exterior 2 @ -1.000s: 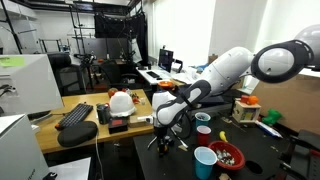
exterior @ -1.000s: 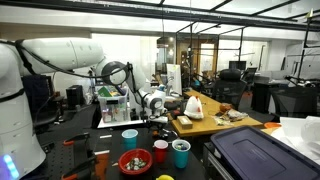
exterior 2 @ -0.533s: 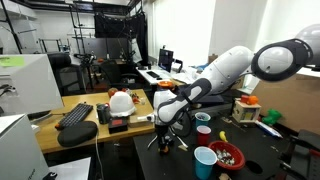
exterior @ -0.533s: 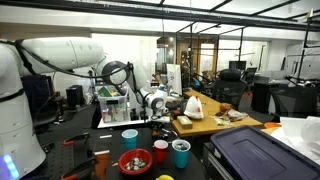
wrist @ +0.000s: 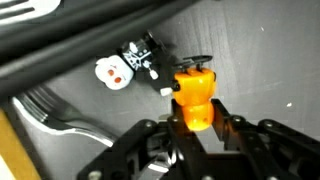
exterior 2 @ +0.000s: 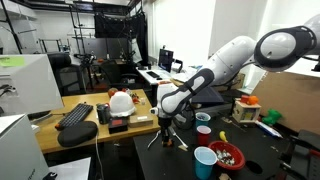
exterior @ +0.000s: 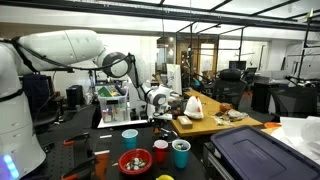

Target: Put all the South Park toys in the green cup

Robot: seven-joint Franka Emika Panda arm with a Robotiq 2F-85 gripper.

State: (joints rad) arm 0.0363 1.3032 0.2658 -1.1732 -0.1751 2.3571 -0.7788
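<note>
Wrist view first. Shows the gripper (wrist: pixel 197 125) squeezed shut on a small orange toy (wrist: pixel 195 95), with one finger on each side of it. Holds it standing up. Cannot tell if it is off the dark table (wrist: pixel 260 50) yet. Leaves a white and black toy (wrist: pixel 125 70) lying on the table just beside the orange one, not touching the gripper. Also shows what looks like a silver fork (wrist: pixel 50 112) lying farther off to the side.

Now both exterior views. Show the gripper hanging low over the table, pointing down. The toy is just a small orange spot there.

Shows the green cup (exterior: pixel 181 153) in an exterior view, standing up near the front of the table, mouth open. Sits just beside a red cup (exterior: pixel 160 152), with a light-blue cup (exterior: pixel 130 138) and a red bowl (exterior: pixel 134 162) close by. Well apart from the gripper.

Looks like the grab-and-lift step for one toy. Next, probably: lift straight up, keep the squeeze tight, and carry the toy over to the green cup. Must pick the right cup, not the red one next to it. Must get right above the mouth before letting go, or the toy could bounce off the rim. Then back for the white and black toy.
</note>
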